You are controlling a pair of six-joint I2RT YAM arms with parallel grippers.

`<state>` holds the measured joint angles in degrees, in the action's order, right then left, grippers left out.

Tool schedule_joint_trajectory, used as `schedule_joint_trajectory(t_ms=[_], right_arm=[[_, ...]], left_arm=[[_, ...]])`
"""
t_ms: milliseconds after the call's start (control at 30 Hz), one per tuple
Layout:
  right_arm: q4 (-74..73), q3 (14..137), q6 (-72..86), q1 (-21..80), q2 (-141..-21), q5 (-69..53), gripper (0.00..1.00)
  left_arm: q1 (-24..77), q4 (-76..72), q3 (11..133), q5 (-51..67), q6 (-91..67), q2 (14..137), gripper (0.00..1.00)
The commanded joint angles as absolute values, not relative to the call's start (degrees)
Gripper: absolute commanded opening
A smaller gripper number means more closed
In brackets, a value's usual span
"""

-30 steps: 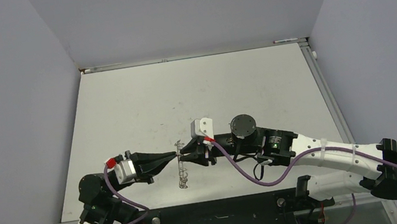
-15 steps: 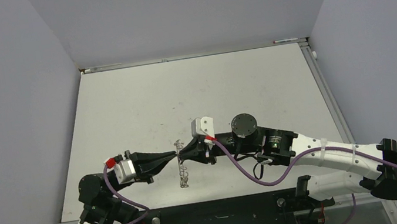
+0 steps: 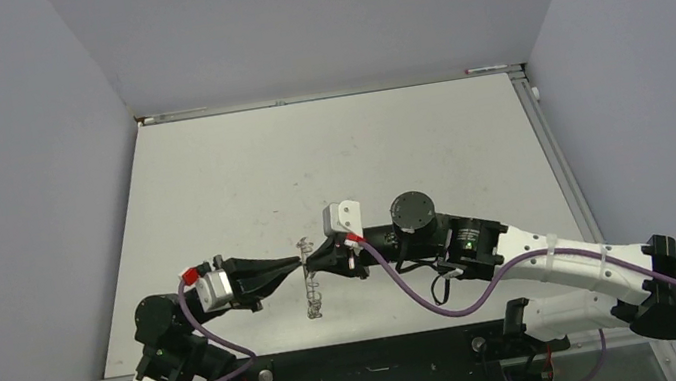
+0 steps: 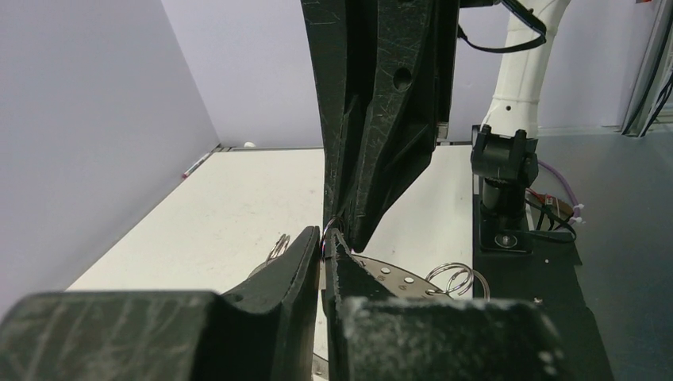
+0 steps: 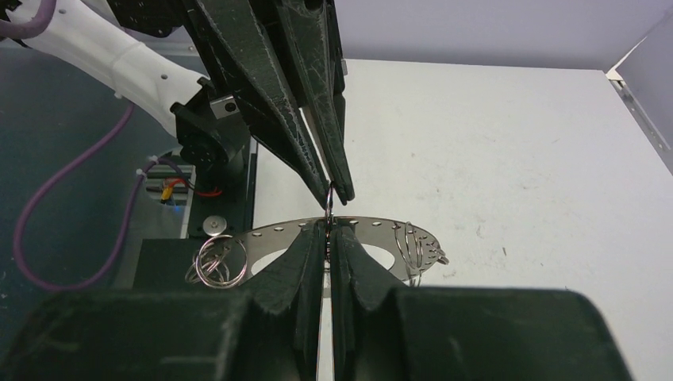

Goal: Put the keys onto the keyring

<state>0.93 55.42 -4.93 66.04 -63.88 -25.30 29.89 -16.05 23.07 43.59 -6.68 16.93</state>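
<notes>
Two hands meet tip to tip over the middle of the white surface [image 3: 328, 151], and the step in hand looks like the threading itself, not any fetching.

On the left, the left hand [image 3: 297, 266] has its black fingers pressed together. In the right wrist view their tips pinch a small wire loop [image 5: 329, 198] that stands up from the rim of the flat, thin grey metal keyring [image 5: 373, 223]. The keyring hangs upright between the two hands. Its rim is drilled with a row of small holes, with a bunch of wire rings [image 5: 213, 263] at one end and more loops [image 5: 413, 242] at the other. It hangs clear of the surface.

On the right, the right hand [image 3: 313, 263] is likewise closed, its fingers nipping the keyring's edge just beneath that loop, so the two grips almost touch. None of the keys can be made out in any view; one may be hidden between the fingertips.

By my reading, the keyring is braced while a loop is worked at its rim. The next move calls for very small, opposed motions. The right hand should hold the keyring steady while the left turns or draws the loop along, with neither grip slipping off such thin metal.
</notes>
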Motion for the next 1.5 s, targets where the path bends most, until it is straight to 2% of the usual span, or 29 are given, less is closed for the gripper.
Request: schedule_joint_trajectory(t_ms=[0, 267, 400, 700, 900, 1067, 1267, 1467], right_arm=[[-3.3, 59.7, -8.2, 65.9, -64.1, -24.4, 0.05], [-10.0, 62.6, -11.7, 66.0, -64.0, -21.3, 0.05], [-18.2, 66.1, -15.5, 66.1, -64.3, -16.7, 0.05], [-36.6, 76.4, -18.8, 66.6, -67.0, -12.2, 0.05], [-43.6, 78.8, -18.8, 67.0, -68.3, -11.8, 0.05], [-45.2, 79.0, -18.4, 67.4, -69.2, -12.9, 0.05], [-45.5, 79.6, -18.4, 68.0, -69.1, -14.3, 0.05], [-45.0, 79.8, -18.6, 68.4, -68.6, -16.5, 0.05]], left_arm=[[29.5, -16.8, 23.8, 42.9, -5.1, 17.2, 0.06], [29.7, -15.3, 23.9, 44.3, -3.6, 17.2, 0.23], [29.7, -12.8, 24.8, 46.5, -1.5, 17.3, 0.35], [30.0, -8.8, 30.4, 51.4, -5.7, 25.7, 0.46], [31.5, -0.6, 37.4, 48.7, -2.9, 31.8, 0.47], [34.0, 6.7, 42.1, 48.3, 2.1, 35.4, 0.38], [41.8, 15.2, 46.1, 41.7, 10.7, 39.5, 0.39], [43.6, 15.7, 47.1, 40.6, 12.1, 42.0, 0.39]])
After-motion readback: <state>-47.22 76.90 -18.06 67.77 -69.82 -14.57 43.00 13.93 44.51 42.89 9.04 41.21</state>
